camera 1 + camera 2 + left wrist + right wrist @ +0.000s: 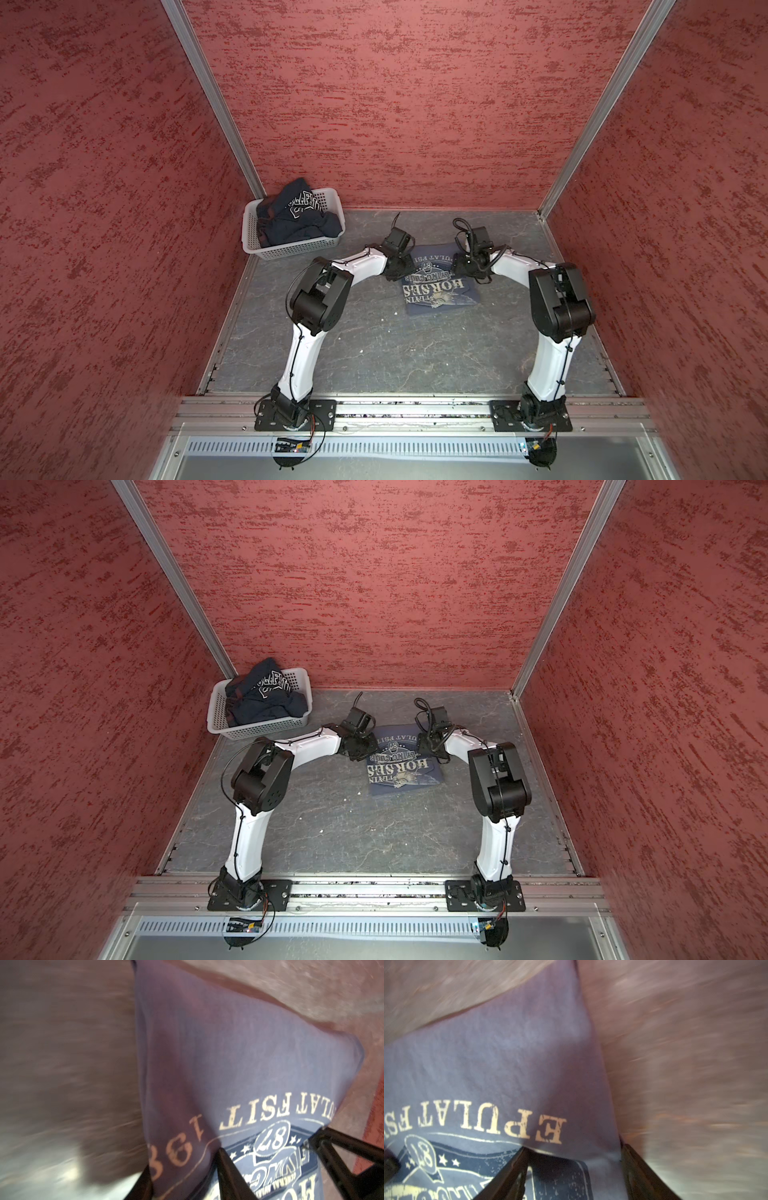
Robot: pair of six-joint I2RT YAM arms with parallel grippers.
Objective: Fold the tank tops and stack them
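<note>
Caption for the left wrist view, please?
Left gripper, jaws apart, over the slate-blue printed tank top on the grey table.

White perforated basket (291,245), far-left corner, grey tabletop (374,353); red textured walls (395,104).

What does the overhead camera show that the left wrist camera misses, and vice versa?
Only overhead: the white basket holding the crumpled dark navy tank top.
Only the left wrist: the left end effector close up, jaws apart over the print.
Both: the folded grey-blue tank top lying on the table.
</note>
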